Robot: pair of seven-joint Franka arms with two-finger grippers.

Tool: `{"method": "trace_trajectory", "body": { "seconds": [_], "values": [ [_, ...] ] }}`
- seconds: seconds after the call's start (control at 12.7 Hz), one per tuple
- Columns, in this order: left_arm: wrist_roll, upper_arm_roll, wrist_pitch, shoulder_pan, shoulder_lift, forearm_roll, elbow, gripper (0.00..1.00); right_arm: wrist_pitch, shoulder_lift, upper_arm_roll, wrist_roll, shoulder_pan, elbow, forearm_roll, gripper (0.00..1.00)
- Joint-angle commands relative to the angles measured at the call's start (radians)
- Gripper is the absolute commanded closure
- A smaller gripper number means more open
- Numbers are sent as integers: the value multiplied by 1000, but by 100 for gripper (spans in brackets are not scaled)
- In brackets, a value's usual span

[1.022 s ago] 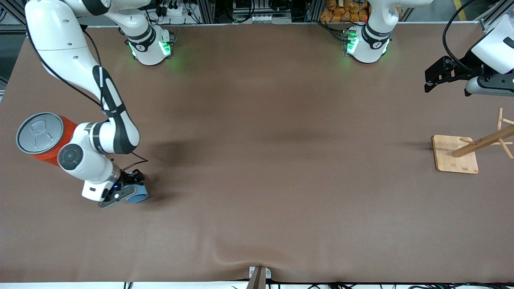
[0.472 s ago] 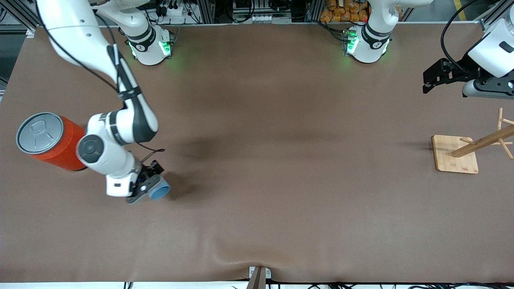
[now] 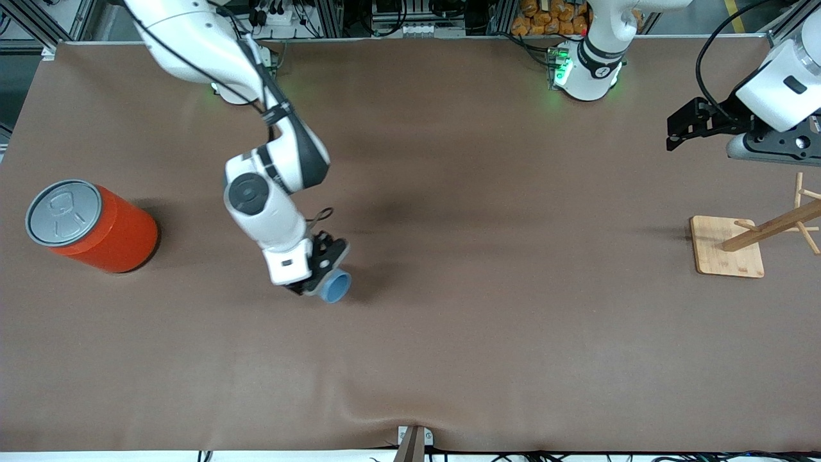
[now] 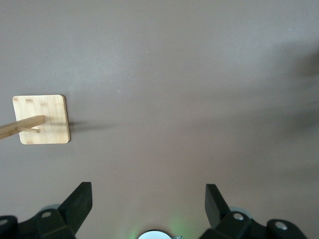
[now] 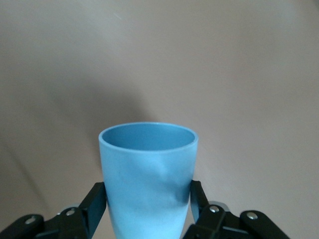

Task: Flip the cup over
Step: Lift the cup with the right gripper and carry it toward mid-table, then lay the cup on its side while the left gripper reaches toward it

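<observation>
Right hand (image 3: 324, 277), over mid-counter (image 3: 449, 321), grips the cup (image 3: 335, 286) by its lower wall; cup base hidden between fingers. Left hand (image 3: 681, 126) waits, released, partly cut off.

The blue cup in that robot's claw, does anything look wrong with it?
No. The cup is pinched between the right gripper fingers, and its thin wall looks smooth where they squeeze it. It is carried in the air with nothing visible inside. The left gripper waits open near the wooden stand.
</observation>
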Motion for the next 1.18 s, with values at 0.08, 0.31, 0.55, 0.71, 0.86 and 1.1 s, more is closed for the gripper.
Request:
{"method": "trace_trajectory", "body": {
  "seconds": [0.08, 0.31, 0.55, 0.71, 0.86, 1.1],
  "values": [
    [-4, -3, 20, -5, 23, -36, -1, 0, 159, 31, -9, -85, 117, -13, 6, 69],
    [-4, -13, 46, -28, 60, -55, -1, 0, 240, 62, -10, -131, 199, -16, 5, 73],
    [-4, -22, 86, -40, 124, -121, -1, 0, 246, 64, -10, -130, 207, -18, 5, 74],
    [-4, -23, 108, -49, 164, -182, 1, 0, 246, 64, -10, -130, 205, -18, 5, 74],
    [-7, -33, 135, -85, 192, -198, 1, 0, 243, 64, -10, -124, 201, -18, 5, 74],
    [-21, -34, 163, -131, 222, -200, 1, 0, 234, 48, -10, -112, 187, -18, 6, 72]
  ]
}}
